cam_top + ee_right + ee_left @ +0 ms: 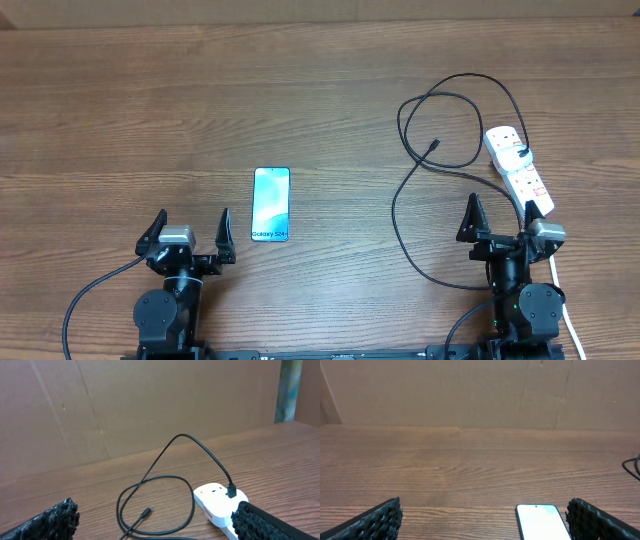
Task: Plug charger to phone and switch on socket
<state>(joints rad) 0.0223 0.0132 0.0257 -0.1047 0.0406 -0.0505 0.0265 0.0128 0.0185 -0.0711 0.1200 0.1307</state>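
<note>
I judge the task barely begun. The phone (pixel 271 204) lies flat and face up on the table (pixel 120 120), just ahead of the left gripper (pixel 190 230) and slightly to its right. In the left wrist view the phone's far end sits beside the right-hand finger (pixel 597 519), untouched.

The charger (pixel 396 215) sprawls in loose loops on the right half of the table. Its small connector tip (pixel 433 147) rests on bare wood, well apart from the phone, so nothing is plugged into the handset yet. The cable's other end looks already seated: in the right wrist view a black plug (pixel 231 491) stands on the socket (pixel 215 499).

The socket (pixel 517 165) lies at an angle on the far right, its near end just beside the right gripper (pixel 500 218). I cannot tell from the red switches whether any is on.

Both pairs of jaws stand spread wide and hold nothing.

As I read it, the whole job is left: pick up the tip, carry it across to the phone's port, seat it, then press the switch
</note>
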